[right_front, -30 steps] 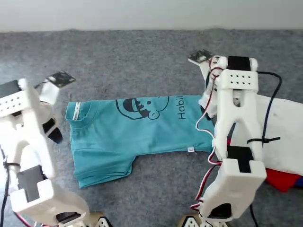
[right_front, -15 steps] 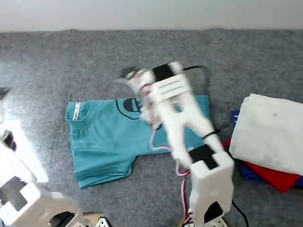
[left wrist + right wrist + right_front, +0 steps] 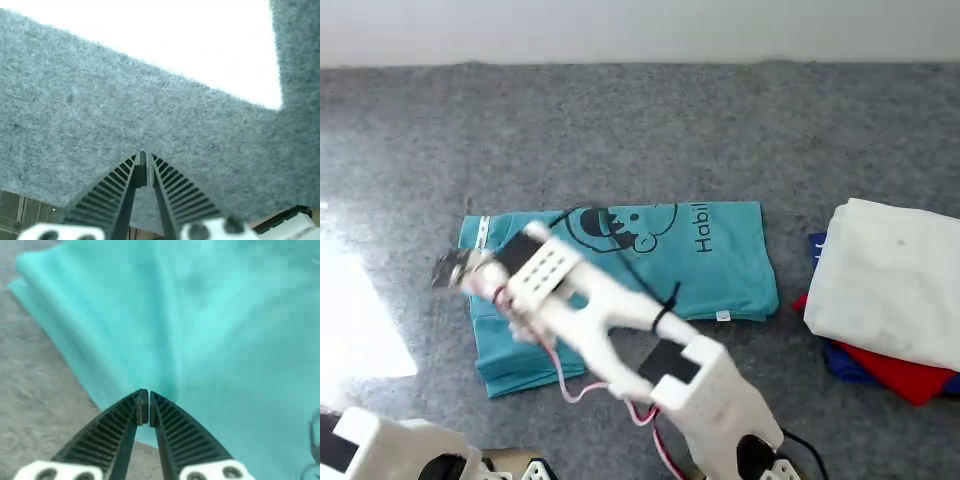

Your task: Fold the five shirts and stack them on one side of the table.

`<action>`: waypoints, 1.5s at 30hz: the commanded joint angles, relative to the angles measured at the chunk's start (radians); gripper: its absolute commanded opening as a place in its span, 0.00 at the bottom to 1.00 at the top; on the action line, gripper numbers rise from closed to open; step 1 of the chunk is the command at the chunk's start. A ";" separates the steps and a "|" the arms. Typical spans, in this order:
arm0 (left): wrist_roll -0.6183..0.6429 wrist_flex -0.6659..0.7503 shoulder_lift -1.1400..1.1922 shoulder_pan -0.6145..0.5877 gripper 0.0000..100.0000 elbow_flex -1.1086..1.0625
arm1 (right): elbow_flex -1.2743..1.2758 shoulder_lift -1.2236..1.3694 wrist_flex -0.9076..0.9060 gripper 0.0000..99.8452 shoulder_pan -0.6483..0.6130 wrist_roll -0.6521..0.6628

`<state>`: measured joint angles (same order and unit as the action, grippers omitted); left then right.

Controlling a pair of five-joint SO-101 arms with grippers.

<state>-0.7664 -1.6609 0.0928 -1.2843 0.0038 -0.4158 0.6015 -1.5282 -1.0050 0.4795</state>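
Shirts: four in sight, one teal shirt (image 3: 710, 265) lying out and three in a pile (image 3: 880, 300).
Teal shirt: mid-frame in the high view, flat on the table (image 3: 620, 130). It is folded lengthwise with the print up, the collar toward the left and the hem toward the right.
Pile: at the right edge of the frame. The white shirt (image 3: 890, 280) is on top, and the red shirt (image 3: 905, 375) and blue shirt (image 3: 842, 362) peek out below it. A strip of bare table separates it from the teal hem.
Arms: two.
Right arm (image 3: 610, 320): runs from bottom centre up-left across the teal shirt's lower left part.
Right claw (image 3: 448, 270): at the collar end, left of centre. Its jaws are closed tip to tip over teal cloth near the edge, and I cannot tell whether any cloth is pinched.
Left claw (image 3: 145, 167): jaws pressed together with nothing in them, over bare grey table beside a bright patch (image 3: 175, 35).
Left arm (image 3: 380, 450): lower left corner.
Change: half a second ago the right arm was over the shirt's print, and a second ago it was at the hem. It has swept leftward to the collar. The left arm has dropped from the left edge toward the corner. The shirt and pile lie as before.
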 commanded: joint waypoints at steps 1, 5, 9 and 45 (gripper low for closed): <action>0.005 0.002 -0.031 -0.011 0.01 0.033 | -0.029 0.024 -0.001 0.01 -0.074 -0.011; 0.008 0.002 -0.031 -0.011 0.01 0.031 | -0.032 0.088 -0.061 0.01 -0.107 -0.012; 0.008 0.000 -0.032 -0.011 0.01 0.031 | -0.058 0.074 -0.113 0.01 -0.099 -0.012; 0.057 0.008 -0.029 -0.003 0.01 0.031 | -0.100 0.220 0.019 0.03 -0.174 -0.011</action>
<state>-0.7173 -1.6609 0.0928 -1.2889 0.0038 -0.5017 0.7871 -1.5574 -1.1753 0.4718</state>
